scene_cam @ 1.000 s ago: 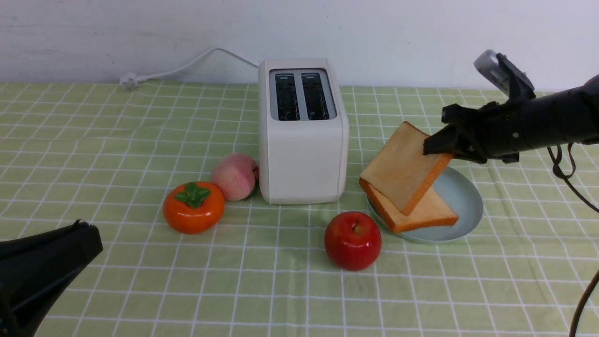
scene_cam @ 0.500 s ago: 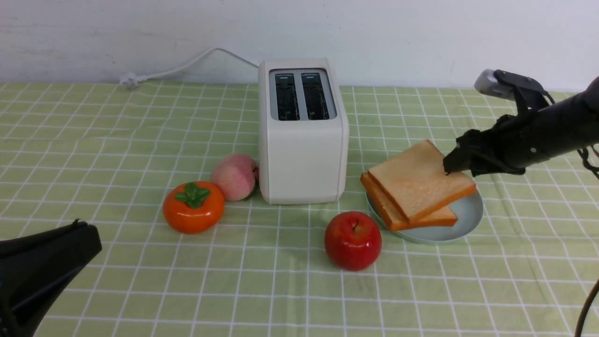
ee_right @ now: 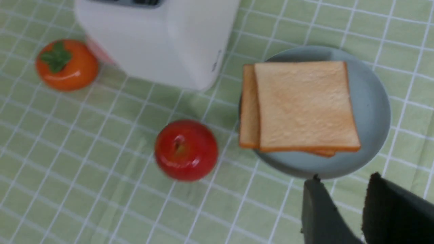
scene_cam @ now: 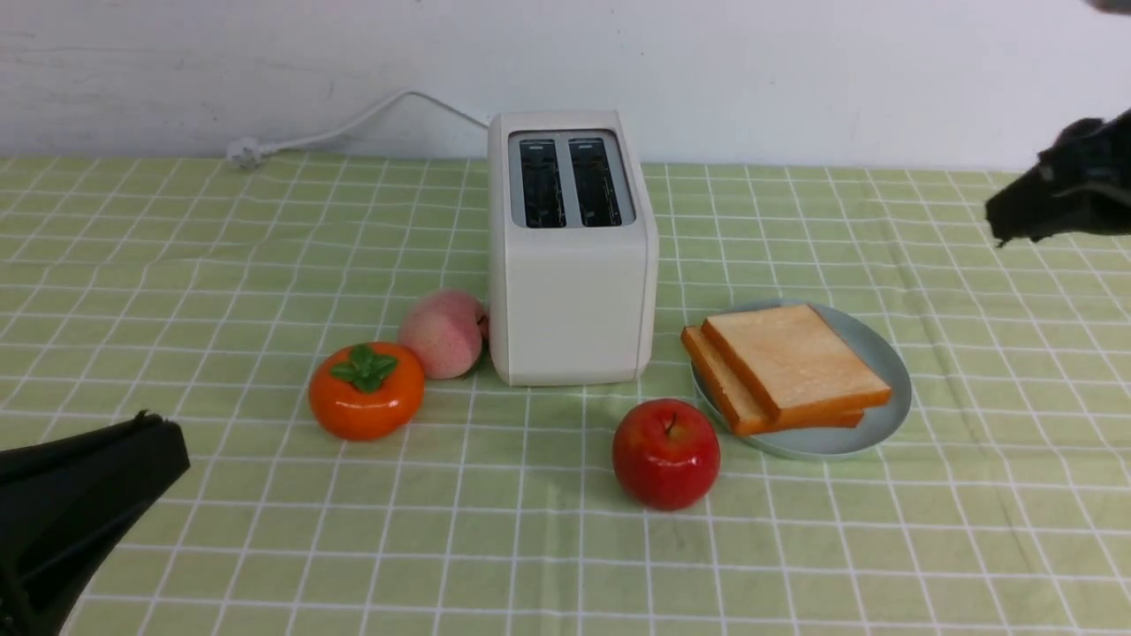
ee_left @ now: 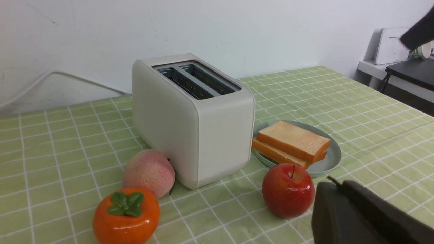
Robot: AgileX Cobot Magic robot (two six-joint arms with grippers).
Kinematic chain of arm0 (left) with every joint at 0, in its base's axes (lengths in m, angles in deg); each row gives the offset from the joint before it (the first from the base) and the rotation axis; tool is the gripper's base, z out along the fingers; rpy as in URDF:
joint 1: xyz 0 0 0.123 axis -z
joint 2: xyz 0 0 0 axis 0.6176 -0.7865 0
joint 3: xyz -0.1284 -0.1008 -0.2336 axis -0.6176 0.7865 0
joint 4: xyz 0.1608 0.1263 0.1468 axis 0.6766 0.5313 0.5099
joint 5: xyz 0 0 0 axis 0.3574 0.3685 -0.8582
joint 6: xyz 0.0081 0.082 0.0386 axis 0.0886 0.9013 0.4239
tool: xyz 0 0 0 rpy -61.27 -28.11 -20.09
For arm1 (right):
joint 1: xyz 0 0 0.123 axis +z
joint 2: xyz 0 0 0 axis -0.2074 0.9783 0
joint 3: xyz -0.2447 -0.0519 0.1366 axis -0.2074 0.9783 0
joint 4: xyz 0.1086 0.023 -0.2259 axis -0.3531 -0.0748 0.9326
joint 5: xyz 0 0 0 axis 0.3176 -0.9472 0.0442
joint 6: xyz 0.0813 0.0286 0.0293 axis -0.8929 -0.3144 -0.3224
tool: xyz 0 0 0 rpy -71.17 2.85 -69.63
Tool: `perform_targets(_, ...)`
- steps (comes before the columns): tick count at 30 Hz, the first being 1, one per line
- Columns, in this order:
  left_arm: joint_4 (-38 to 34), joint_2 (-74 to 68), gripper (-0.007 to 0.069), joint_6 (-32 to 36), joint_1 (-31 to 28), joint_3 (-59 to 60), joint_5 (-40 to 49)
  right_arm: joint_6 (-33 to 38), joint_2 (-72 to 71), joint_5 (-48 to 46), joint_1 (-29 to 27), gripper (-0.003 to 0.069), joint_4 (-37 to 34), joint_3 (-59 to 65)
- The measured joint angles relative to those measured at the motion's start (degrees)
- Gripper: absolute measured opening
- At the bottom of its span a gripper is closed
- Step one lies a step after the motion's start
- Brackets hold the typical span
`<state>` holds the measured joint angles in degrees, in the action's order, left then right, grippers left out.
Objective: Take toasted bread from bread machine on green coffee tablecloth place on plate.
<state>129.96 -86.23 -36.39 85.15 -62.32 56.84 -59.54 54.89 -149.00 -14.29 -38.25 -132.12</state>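
Claw: your black right gripper (scene_cam: 1003,221) hangs raised, jaws apart, empty; black left gripper (scene_cam: 163,450) closed, well apart.
Bread: both golden-tan square toast slices (scene_cam: 795,358) stacked on the round pale blue-green plate (scene_cam: 888,411), left of and below that claw.
Nearer arm: right.

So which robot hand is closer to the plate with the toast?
Right. The right gripper hangs in the air, off to the plate's right. The left gripper sits far away, low at the near left.
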Motion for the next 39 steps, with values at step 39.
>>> perform_targets(39, 1.00, 15.96, 0.0020, -7.45, 0.00, 12.59, 12.55, -13.16, -63.74, 22.56, 0.00, 0.0020, 4.62, 52.36)
